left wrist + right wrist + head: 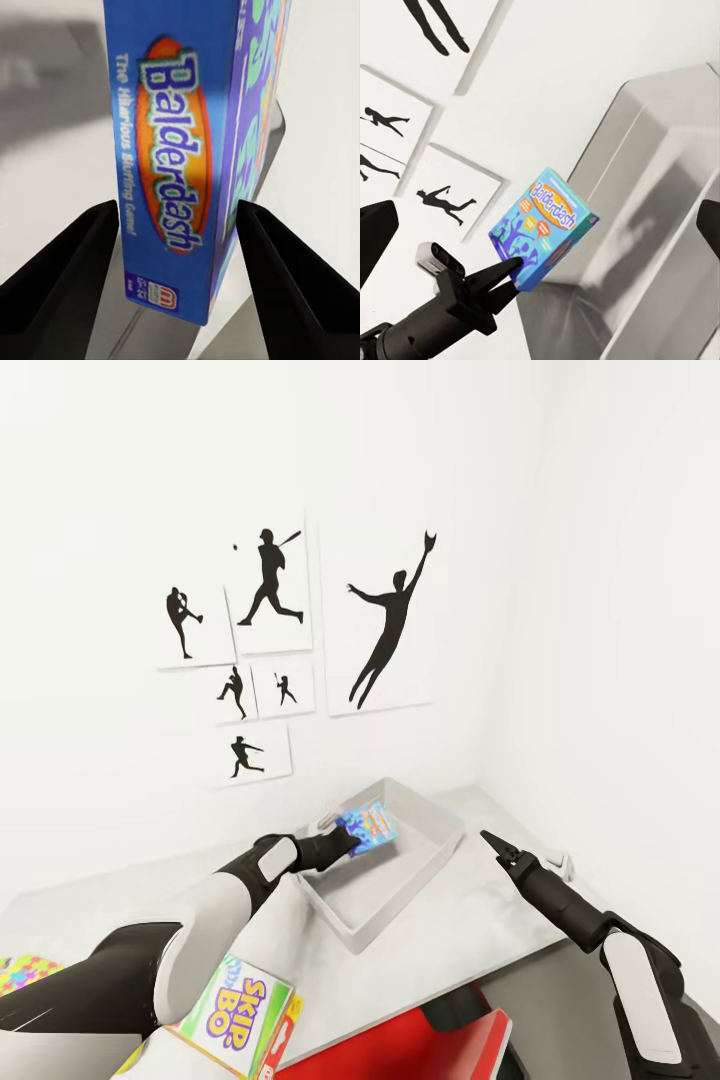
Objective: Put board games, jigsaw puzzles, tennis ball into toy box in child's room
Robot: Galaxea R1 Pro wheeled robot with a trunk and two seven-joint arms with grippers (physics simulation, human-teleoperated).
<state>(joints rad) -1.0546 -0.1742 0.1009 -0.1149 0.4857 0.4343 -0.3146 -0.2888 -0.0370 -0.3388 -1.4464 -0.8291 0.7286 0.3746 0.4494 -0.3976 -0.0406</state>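
Head view puts my left gripper (pixel 352 841) over the toy box (pixel 440 855), which sits on the pale table (pixel 470 935) against the white wall, below 6 baseball-player prints (pixel 270 585). My fingers are closed on the blue Balderdash carton (pixel 368 828), 1 of the board games, held at its lower end and tilted, above the far-left part of the bin and close to its rim; I cannot tell whether it touches the bin floor.

From the left wrist I see the carton (pixel 169 157) standing edge-on between my 2 dark fingers (pixel 67 277), its Balderdash lettering running along the narrow side, with the grey bin surface behind it.

From the right wrist I see the same carton (pixel 544 225) pinched at its lower corner by the left gripper (pixel 514 268), raised above the box's wall (pixel 607 150).

My right gripper (pixel 490 840) hangs over the table just right of the bin, holding nothing; the right wrist view shows its finger tips far apart at the picture's edges, so the jaws are wide open.

At the near edge of the head view the Skip-Bo carton (pixel 232 1015) lies by my left arm, a jigsaw puzzle (pixel 25 970) peeks in further left, and the red chair (pixel 430 1050) sits below the table edge
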